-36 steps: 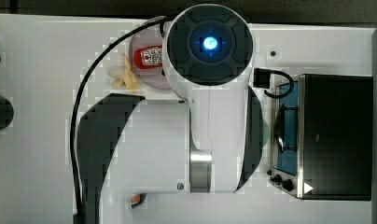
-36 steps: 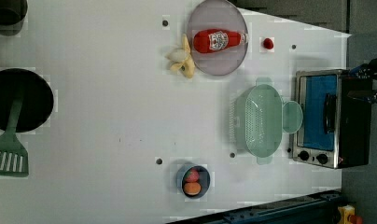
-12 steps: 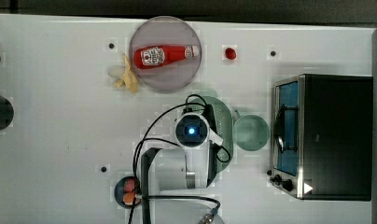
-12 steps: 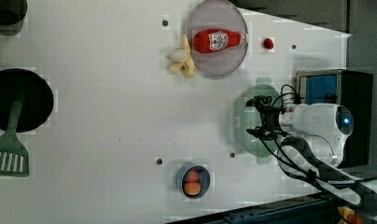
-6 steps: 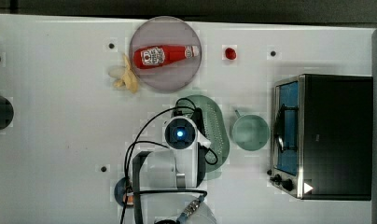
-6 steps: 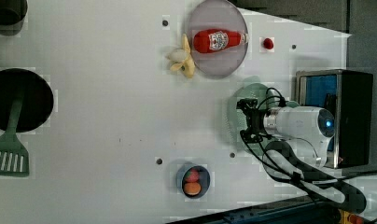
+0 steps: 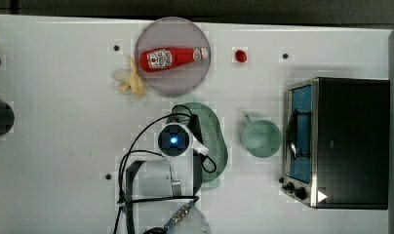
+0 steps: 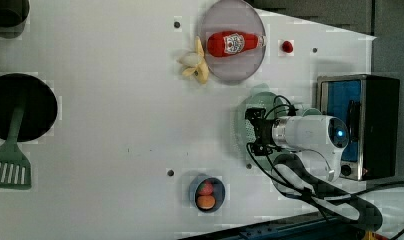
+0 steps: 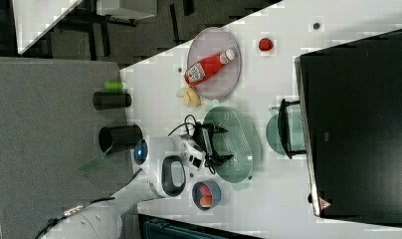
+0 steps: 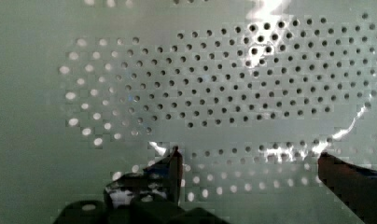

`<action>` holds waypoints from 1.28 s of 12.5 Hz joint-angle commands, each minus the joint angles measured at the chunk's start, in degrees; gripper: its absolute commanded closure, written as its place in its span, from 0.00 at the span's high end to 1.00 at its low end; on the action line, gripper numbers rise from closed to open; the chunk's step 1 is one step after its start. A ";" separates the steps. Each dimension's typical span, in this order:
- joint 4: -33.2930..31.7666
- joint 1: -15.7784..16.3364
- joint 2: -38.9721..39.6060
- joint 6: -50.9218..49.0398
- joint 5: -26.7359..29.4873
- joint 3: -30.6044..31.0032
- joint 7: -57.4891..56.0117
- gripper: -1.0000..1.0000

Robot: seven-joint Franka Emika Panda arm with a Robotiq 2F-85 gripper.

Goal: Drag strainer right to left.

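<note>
Wrist view showed the tool [image 10: 249, 175] with its fingers spread wide, pinching nothing, hanging close over the perforated floor of the strainer [image 10: 224, 93]. The spread made sense for a drag: with the fingers sunk inside the bowl, one could bear against the inner wall and push the strainer along without any clamping, though whether a finger actually touched the plastic could not be told.

In the top view the strainer [image 7: 215, 139] lay on the white counter [image 7: 53, 146], between the grey plate [image 7: 151, 80] holding the ketchup bottle [image 7: 171, 57] and the small bowl of fruit that the left view showed [image 8: 206, 194]. The green mug [image 7: 261, 138] stood apart on the top view's right of it, just beside the toaster oven [image 7: 351, 141]. In the right view the tool [image 9: 212, 144] reached into the strainer [image 9: 236, 144] from the side away from the oven.

Compared with a second earlier, the strainer had shifted toward the top view's left: it had then lain right against the mug, and a clear gap of counter now separated them. The arm had travelled with it, its wrist further toward the left view's left. The plate, bottle, banana [image 7: 130, 80] and mug had stayed put. The drag appeared well under way, with open counter left ahead.
</note>
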 commanded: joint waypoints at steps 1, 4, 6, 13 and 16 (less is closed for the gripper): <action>2.04 3.82 -0.64 -2.69 3.57 0.06 2.68 1.00; 4.49 6.95 0.20 -6.06 6.89 0.43 7.04 1.00; 6.28 9.38 1.22 -6.77 8.04 0.64 12.76 1.00; 13.59 17.33 5.44 -8.81 8.10 1.34 24.27 1.00; 16.76 20.26 7.26 -9.78 8.25 1.61 26.66 1.00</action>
